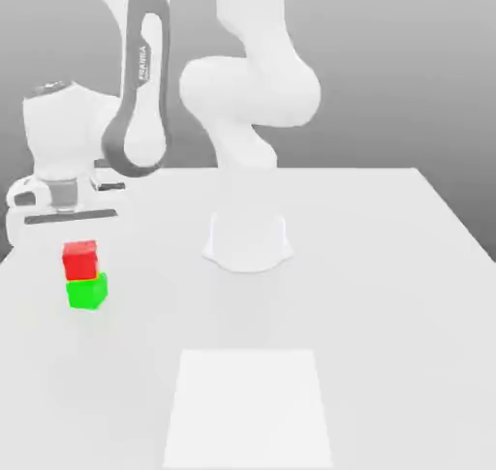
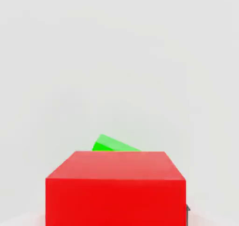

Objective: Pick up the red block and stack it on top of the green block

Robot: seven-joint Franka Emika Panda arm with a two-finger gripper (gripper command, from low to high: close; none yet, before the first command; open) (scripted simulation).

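Observation:
The red block (image 1: pixel 80 260) sits on top of the green block (image 1: pixel 87 291), near the exterior view's left edge of the table. The red one is shifted a little toward the left of the green one. My gripper (image 1: pixel 77 241) hangs straight above the stack, its hand just over the red block, shut on the red block. In the hand view the red block (image 2: pixel 115 188) is very close, and a corner of the green block (image 2: pixel 112 144) peeks out from beyond it.
The arm's white base (image 1: pixel 247 240) stands mid-table, to the right of the stack. A paler square patch (image 1: pixel 250 405) lies on the white table (image 1: pixel 397 294) toward the front.

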